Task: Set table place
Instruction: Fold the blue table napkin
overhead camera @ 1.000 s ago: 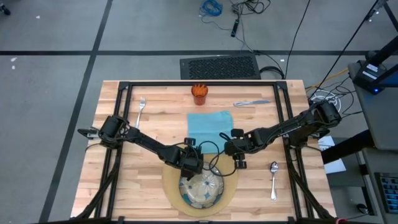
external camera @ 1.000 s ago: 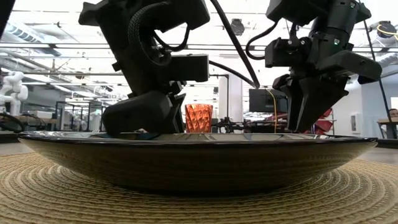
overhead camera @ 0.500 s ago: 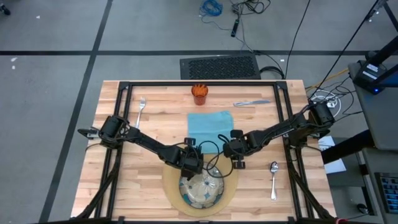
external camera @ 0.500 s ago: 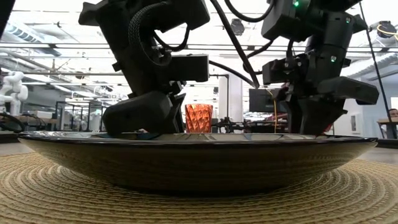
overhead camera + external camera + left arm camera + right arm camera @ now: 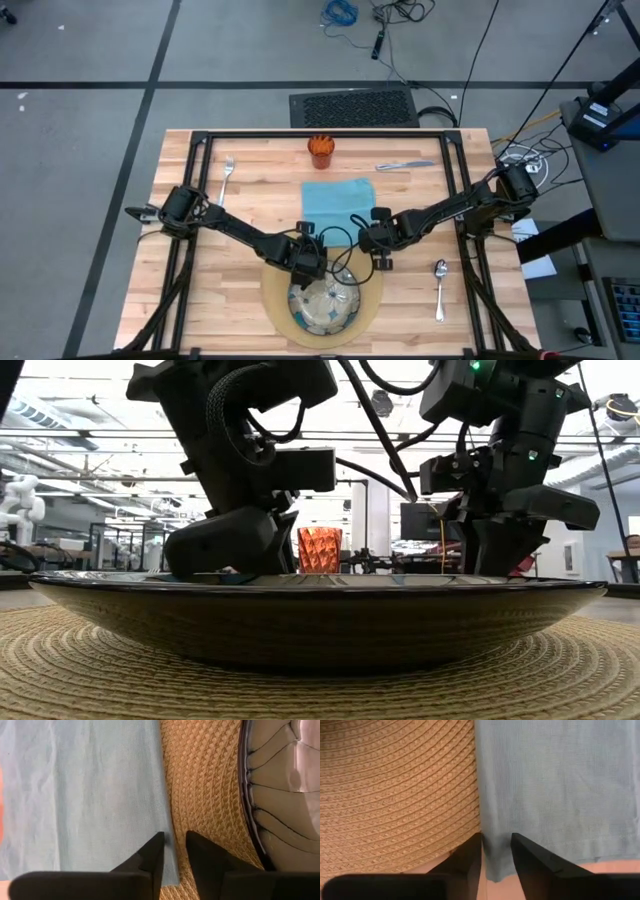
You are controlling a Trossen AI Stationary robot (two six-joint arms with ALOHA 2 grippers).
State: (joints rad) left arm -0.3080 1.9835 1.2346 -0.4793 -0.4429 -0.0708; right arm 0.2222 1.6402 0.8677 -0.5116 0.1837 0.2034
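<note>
The large light butcher-block wooden table (image 5: 240,215) carries a large round tan woven mat (image 5: 273,300) at its near edge, with a smaller round blue-green patterned dish (image 5: 325,305) resting on it. Just beyond the mat lies a teal cloth napkin (image 5: 335,198), its near edge touching or overlapping the mat's far rim. A small orange cup (image 5: 320,151) stands upright at the far edge, beyond the napkin. A metal fork (image 5: 227,176) lies far left, a metal knife (image 5: 405,165) far right near the cup, and a metal spoon (image 5: 440,288) near right, well apart from the mat.

The left gripper (image 5: 173,851) sits low at the napkin's near left corner, where cloth meets mat; its two dark fingers (image 5: 150,857) are narrowly spread, straddling the napkin's edge, and whether they pinch the cloth cannot be told. The right gripper (image 5: 496,851) is down at the napkin's near right corner beside the mat, its fingers (image 5: 532,860) a narrow gap apart with the cloth's edge between them; whether they grip it is unclear. In the low view both grippers stand behind the dish's rim.
</note>
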